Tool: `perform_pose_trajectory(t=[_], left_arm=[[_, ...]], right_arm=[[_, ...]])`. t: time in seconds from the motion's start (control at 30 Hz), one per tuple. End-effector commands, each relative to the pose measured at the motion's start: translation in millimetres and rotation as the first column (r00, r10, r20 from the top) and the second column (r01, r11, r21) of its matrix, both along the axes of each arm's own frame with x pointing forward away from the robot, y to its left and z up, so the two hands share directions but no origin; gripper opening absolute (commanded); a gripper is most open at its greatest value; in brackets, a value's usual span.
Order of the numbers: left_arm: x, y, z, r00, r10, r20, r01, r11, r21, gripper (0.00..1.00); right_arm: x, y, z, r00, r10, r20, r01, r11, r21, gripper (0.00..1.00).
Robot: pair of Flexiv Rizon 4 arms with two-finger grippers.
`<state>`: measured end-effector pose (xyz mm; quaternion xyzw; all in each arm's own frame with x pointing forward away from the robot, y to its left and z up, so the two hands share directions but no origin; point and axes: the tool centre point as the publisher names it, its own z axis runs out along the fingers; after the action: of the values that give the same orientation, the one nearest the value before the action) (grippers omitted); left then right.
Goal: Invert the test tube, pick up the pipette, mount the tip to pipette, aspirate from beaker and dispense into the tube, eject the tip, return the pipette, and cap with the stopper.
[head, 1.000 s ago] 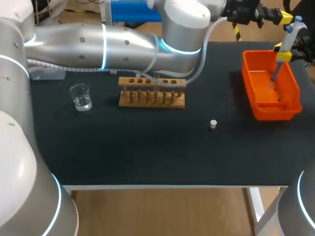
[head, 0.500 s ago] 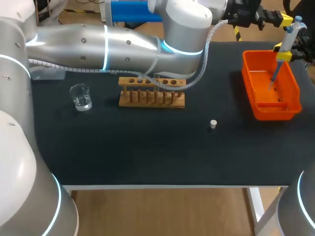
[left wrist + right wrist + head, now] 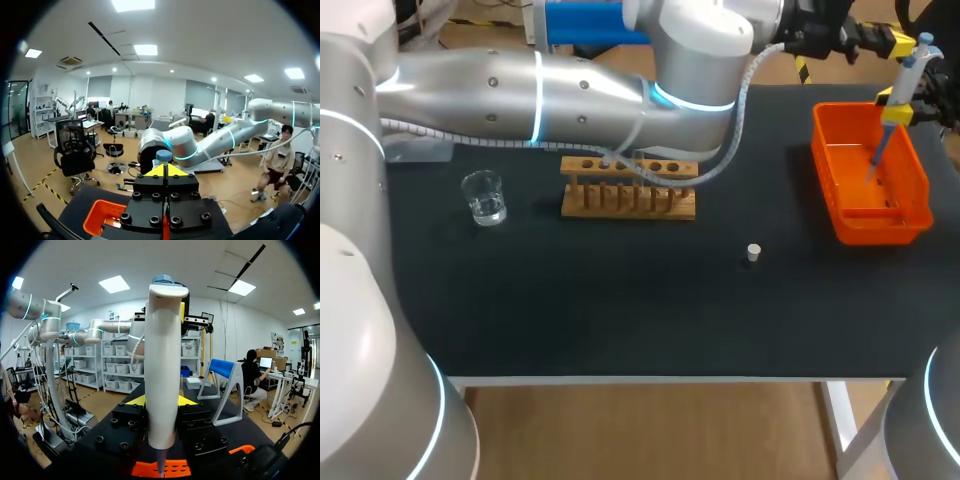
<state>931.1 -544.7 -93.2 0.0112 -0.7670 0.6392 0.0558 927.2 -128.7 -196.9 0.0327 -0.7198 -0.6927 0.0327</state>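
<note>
In the head view the right claw point(image 3: 898, 105) hangs over the orange bin point(image 3: 918, 180) at the far right of the black surface point(image 3: 620, 300), pinching the pipette point(image 3: 905, 80) upright with its thin tip reaching down into the bin. The left claw point(image 3: 898, 40), on the arm reaching across from the left, is near the pipette's blue top. A glass beaker point(image 3: 484, 197) stands to the left, the wooden rack point(image 3: 629, 187) mid-surface and the small white stopper point(image 3: 753, 252) nearer the front. In the left wrist view the yellow tips are pressed together, with the blue top just ahead and the bin below. In the right wrist view yellow tips clamp the white pipette body from both sides, above the bin.
</note>
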Motion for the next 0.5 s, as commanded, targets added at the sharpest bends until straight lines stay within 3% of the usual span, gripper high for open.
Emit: perform_pose_trajectory(t=[0.03, 0.5], left_arm=[[1.3, -2.9, -3.5, 1.000, -0.002, -0.004, 0.002, 1.000, 0.011, 0.00], [0.0, -1.5, -12.3, 1.000, 0.006, -0.019, -0.006, 1.000, 0.019, 0.00]], right_arm=[[1.8, -1.9, 0.5, 1.000, 0.006, 0.000, -0.006, 1.000, 0.001, 0.00], [1.8, -1.9, 0.5, 1.000, 0.006, 0.000, -0.006, 1.000, 0.001, 0.00]])
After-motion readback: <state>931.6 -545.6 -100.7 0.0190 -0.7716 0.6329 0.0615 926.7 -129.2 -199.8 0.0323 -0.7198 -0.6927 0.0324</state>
